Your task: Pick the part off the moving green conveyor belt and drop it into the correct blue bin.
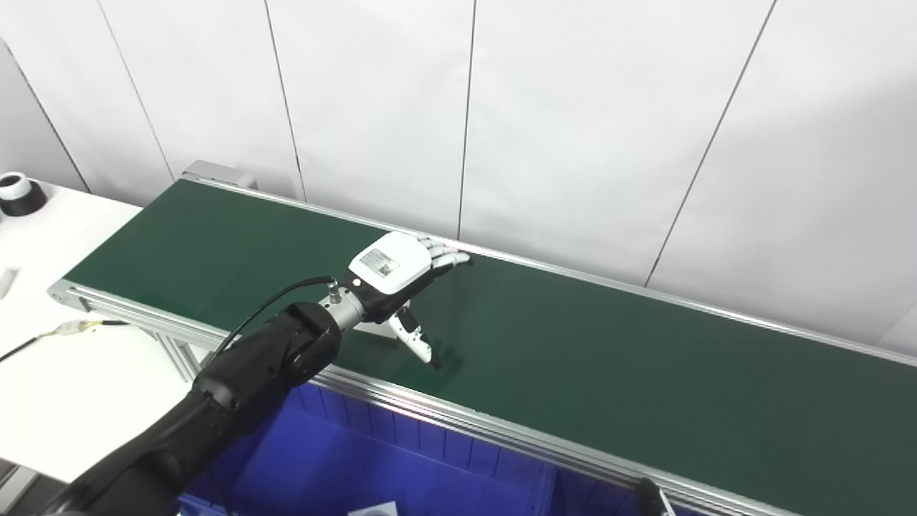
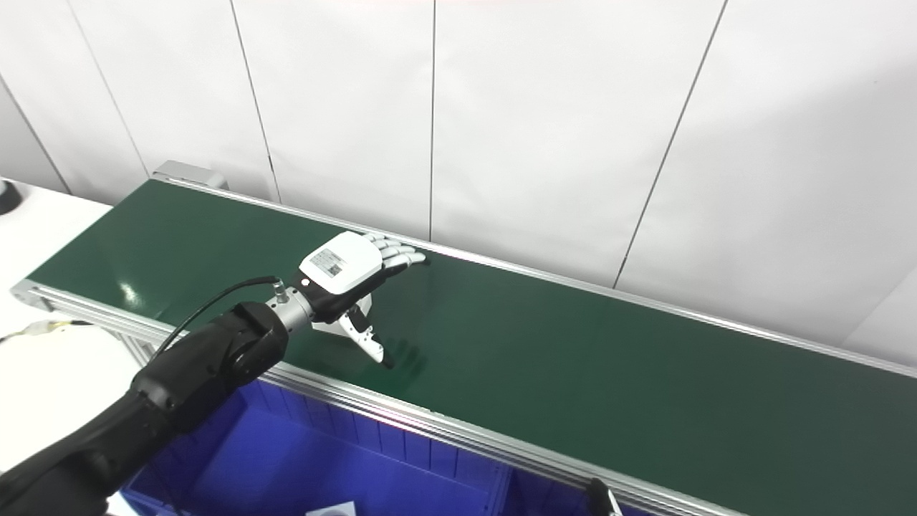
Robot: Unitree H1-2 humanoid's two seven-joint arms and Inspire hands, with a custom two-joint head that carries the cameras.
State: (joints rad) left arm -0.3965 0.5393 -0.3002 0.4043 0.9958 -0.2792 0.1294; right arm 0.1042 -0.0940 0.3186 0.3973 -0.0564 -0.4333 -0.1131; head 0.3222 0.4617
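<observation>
- The left robot hand (image 1: 397,276) hovered spread over the conveyor belt (image 1: 609,358), gripping nothing; its small label was unreadable.
- Only the left eye view showed the whole black-and-white roll (image 1: 18,193) on the tabletop (image 1: 64,387).

left hand (image 2: 342,276) hovers spread over the green conveyor belt (image 2: 573,365) (blue bin (image 2: 322,466) below).

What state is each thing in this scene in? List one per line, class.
Left robot hand: over the belt, fingers extended, thumb apart; a pale part partly hidden beneath it, grip unclear.
Green conveyor belt: otherwise bare.
Blue bin: open-topped, below the belt's near edge.
Right robot hand: hardly in view.
</observation>
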